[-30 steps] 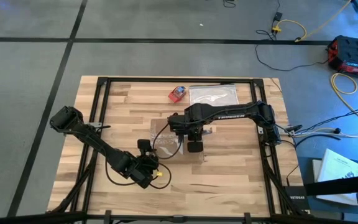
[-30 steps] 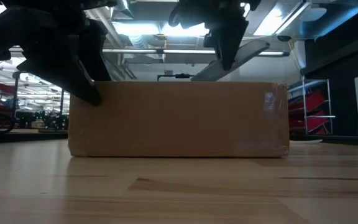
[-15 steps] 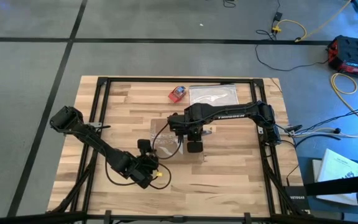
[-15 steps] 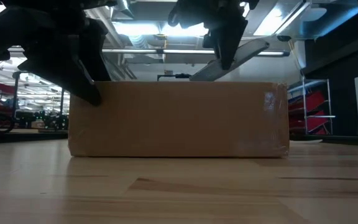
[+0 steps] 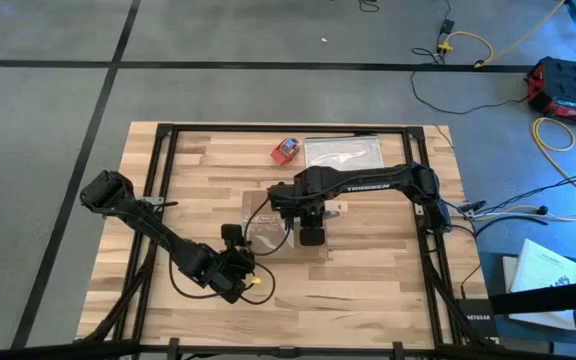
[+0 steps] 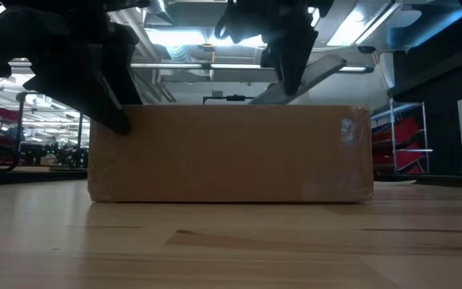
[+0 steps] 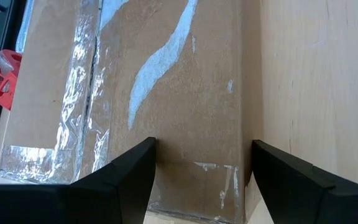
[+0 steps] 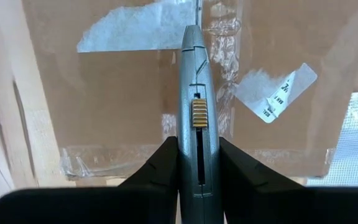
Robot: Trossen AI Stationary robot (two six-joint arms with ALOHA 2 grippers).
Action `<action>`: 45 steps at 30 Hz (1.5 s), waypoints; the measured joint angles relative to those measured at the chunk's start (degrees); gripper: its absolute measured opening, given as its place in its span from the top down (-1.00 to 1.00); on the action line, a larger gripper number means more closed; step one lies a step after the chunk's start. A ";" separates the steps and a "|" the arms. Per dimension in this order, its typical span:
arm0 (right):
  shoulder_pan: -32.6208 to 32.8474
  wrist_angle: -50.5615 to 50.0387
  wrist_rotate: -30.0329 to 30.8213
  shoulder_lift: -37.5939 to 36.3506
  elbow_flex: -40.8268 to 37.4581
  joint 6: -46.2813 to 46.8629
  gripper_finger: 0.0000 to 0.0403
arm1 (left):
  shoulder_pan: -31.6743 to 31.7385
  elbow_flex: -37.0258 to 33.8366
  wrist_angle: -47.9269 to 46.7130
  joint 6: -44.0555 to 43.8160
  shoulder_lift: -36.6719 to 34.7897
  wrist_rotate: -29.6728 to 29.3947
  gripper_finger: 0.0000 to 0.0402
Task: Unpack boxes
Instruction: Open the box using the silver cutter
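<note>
The brown cardboard box (image 5: pixel 266 232) lies flat mid-table, with shiny tape along the seam of its flaps (image 7: pixel 79 93). My left gripper (image 7: pixel 204 144) is open at the box's near left corner. One finger (image 7: pixel 129 171) stands over the top and the other (image 7: pixel 278 171) beside the side wall. In the low view this gripper (image 6: pixel 119 120) reaches below the box's (image 6: pixel 231 152) top edge. My right gripper (image 5: pixel 306 222) points down over the box and is shut on a grey box cutter (image 8: pixel 197 93). My left gripper stands astride the box's corner (image 7: pixel 235 180); whether its fingers touch the cardboard I cannot tell. My right gripper pinches the cutter's handle (image 8: pixel 197 155) between its two fingers from above, pointing down. The cutter runs on past the fingers, slanting, its tip (image 8: pixel 194 30) at the taped seam; whether the tip touches the tape I cannot tell.
A small red-and-blue object (image 5: pixel 286 150) and a clear plastic bag (image 5: pixel 343 152) lie near the table's far edge. A black frame (image 5: pixel 158 200) runs around the tabletop. Bare wood lies in front of the box (image 6: pixel 231 241).
</note>
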 joint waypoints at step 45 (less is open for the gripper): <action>1.07 2.97 2.10 -1.42 0.17 -1.51 0.69 | 0.02 -0.04 0.20 -0.29 0.00 0.00 -0.17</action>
